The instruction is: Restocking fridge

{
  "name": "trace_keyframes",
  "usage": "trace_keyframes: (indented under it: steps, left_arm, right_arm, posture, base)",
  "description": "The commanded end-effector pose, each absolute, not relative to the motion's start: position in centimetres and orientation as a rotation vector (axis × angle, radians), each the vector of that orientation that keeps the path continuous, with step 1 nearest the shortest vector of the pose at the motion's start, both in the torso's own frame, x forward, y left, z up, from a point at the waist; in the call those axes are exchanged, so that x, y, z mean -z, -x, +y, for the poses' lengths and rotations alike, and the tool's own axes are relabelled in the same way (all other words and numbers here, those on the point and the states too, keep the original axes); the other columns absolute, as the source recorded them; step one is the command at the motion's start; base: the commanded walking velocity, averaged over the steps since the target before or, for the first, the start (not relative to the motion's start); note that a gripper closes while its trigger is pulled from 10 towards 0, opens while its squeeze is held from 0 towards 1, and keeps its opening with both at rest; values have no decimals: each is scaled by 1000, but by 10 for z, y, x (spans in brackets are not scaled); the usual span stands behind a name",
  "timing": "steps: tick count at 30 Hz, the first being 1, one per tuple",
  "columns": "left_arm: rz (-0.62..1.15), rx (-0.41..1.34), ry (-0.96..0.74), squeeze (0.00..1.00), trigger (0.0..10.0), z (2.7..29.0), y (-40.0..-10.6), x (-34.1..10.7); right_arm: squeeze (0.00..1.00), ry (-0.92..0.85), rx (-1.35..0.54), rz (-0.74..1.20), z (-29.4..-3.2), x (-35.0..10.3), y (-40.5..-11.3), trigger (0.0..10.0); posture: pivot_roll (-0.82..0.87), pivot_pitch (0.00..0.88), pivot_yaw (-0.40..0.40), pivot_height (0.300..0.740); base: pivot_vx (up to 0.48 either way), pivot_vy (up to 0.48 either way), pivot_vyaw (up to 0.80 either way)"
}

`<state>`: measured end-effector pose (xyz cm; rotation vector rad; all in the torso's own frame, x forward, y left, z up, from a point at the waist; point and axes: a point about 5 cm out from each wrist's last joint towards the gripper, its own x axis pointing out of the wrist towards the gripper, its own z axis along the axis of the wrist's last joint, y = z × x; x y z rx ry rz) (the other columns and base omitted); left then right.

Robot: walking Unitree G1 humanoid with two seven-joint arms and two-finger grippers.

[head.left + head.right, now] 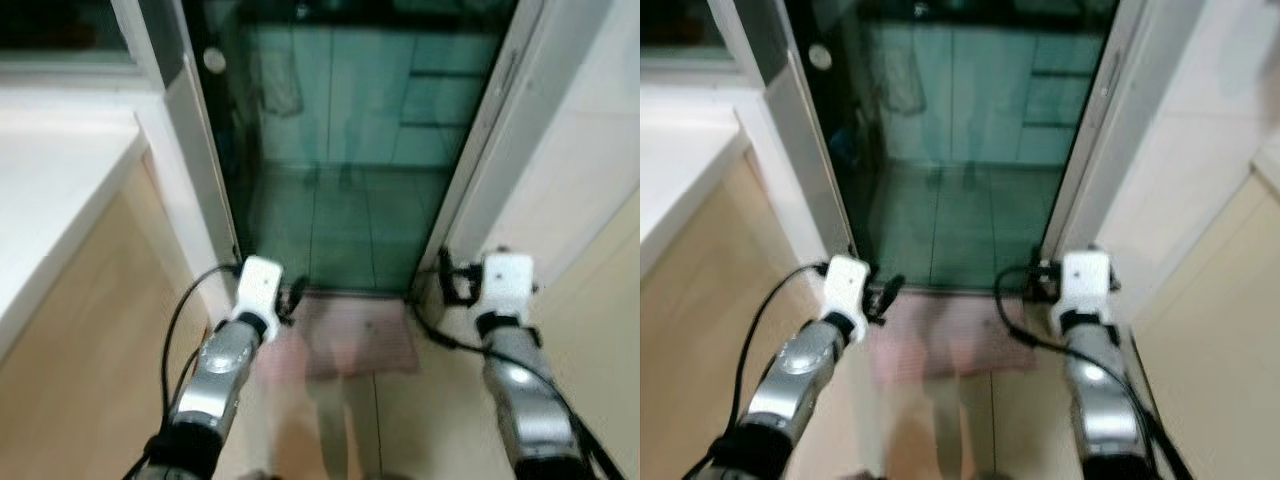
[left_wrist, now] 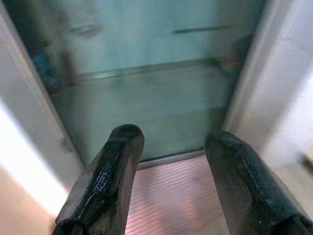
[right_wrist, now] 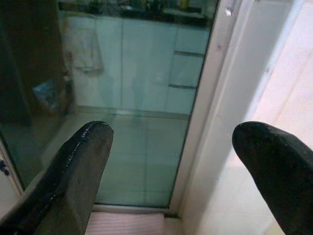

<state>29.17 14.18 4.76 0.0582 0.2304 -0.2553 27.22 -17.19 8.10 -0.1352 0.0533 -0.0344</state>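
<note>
Both silver arms reach forward at waist height toward a glass door (image 1: 340, 150). My left gripper (image 1: 296, 296) is open with nothing between its black fingers (image 2: 115, 166), and it hangs over the far edge of a pink floor mat (image 1: 360, 335). My right gripper (image 1: 446, 276) is open and empty too, with its fingers (image 3: 80, 161) spread wide before the door's right frame (image 3: 205, 98). Behind the glass I see a tiled floor and pale cabinets. The head views are blurred.
A white counter (image 1: 50, 190) over beige cabinet fronts (image 1: 90, 340) runs along my left. A white wall and beige panel (image 1: 600, 300) close in on the right. The door's white left frame (image 1: 185, 150) stands close to my left arm.
</note>
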Motion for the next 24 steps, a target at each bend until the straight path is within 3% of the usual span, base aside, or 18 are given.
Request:
trace_keyframes:
  steps: [1, 9, 17, 24]
  left_arm:
    - [220, 258, -50, 0, 10000, 136, -294, -49]
    - [262, 211, -11, 0, 10000, 141, -293, -44]
    - [494, 149, -54, 0, 10000, 179, -258, -4]
    - [456, 242, -93, 0, 10000, 163, -258, -13]
  right_arm:
    - [0, 147, 66, 73, -183, -78, -271, 10000]
    - [0, 142, 65, 69, -182, -78, -270, 10000]
    - [0, 122, 74, 99, -189, -70, -265, 10000]
    - [0, 124, 47, 105, -187, -69, -267, 10000]
  posture:
    - [-177, 0, 10, 719]
    - [-181, 0, 14, 719]
    - [-157, 0, -7, 719]
    - [-142, 0, -17, 719]
  base:
    - [0, 0, 0]
    - [0, 0, 0]
    - [0, 0, 0]
    - [0, 0, 0]
